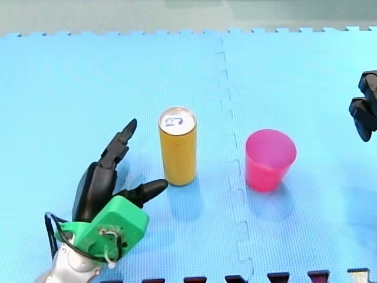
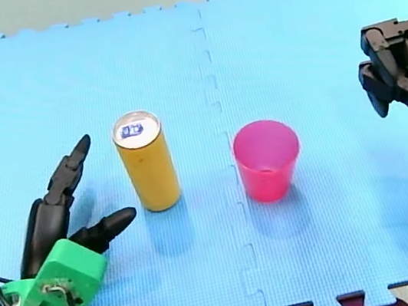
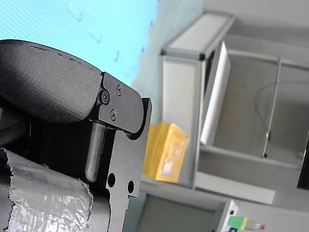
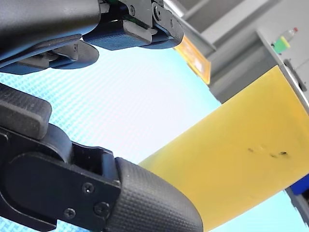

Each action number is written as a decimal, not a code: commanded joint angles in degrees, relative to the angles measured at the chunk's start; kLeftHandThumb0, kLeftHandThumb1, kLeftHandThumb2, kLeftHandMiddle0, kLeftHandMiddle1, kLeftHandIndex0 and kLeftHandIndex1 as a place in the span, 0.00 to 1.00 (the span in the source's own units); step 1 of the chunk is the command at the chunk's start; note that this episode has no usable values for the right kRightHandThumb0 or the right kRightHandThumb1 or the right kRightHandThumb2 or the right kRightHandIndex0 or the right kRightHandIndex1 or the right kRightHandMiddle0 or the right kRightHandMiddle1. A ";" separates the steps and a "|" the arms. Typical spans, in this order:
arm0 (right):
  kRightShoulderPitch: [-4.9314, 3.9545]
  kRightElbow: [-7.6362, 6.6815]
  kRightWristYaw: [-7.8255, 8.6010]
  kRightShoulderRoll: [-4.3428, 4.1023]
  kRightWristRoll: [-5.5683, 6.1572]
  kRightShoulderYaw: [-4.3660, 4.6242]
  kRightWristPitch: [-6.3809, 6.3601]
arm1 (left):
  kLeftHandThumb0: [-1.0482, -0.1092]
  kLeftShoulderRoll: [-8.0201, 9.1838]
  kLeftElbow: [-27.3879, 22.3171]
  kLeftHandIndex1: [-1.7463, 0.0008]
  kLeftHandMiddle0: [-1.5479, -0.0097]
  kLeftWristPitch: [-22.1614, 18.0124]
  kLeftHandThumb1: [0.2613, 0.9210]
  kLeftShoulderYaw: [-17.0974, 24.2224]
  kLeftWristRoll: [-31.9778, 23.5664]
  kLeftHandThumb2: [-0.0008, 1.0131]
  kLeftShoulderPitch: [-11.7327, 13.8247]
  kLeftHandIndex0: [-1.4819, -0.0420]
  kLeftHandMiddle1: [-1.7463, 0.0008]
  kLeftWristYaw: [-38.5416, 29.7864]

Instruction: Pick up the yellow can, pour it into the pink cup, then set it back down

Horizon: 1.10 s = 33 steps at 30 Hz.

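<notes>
The yellow can [image 1: 178,153] stands upright on the blue mat, its silver top closed. To its right, a short gap away, the pink cup [image 1: 270,159] stands upright. My left hand [image 1: 147,154] is open just left of the can, thumb tip at the can's lower side; I cannot tell whether it touches. In the second wrist view the can [image 4: 241,159] lies beyond this hand's fingertips [image 4: 145,193], ungrasped. My right hand [image 2: 389,69] is shut at the far right edge, well away from the cup.
A seam [image 1: 224,88] in the blue foam mat runs front to back between can and cup. The mat's toothed front edge [image 1: 283,276] lies close below. A grey shelf unit with a yellow box [image 3: 166,152] stands beyond the mat.
</notes>
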 commanded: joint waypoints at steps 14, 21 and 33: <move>-0.54 0.15 -0.70 -0.19 -0.27 0.07 0.20 | 0.00 5.00 -14.51 1.00 0.85 -4.12 0.99 2.69 -1.56 0.04 5.88 0.84 1.00 -3.24; -0.47 0.73 -0.60 -0.33 -0.31 -0.04 0.32 | 0.00 3.10 -15.01 1.00 0.85 -4.66 0.99 4.81 -4.83 0.03 5.14 0.84 1.00 -3.95; -0.44 0.47 -0.62 -0.84 -0.15 -0.23 1.21 | 0.00 1.50 -12.61 1.00 0.85 -2.87 1.00 7.34 -7.42 0.02 1.58 0.85 1.00 -4.97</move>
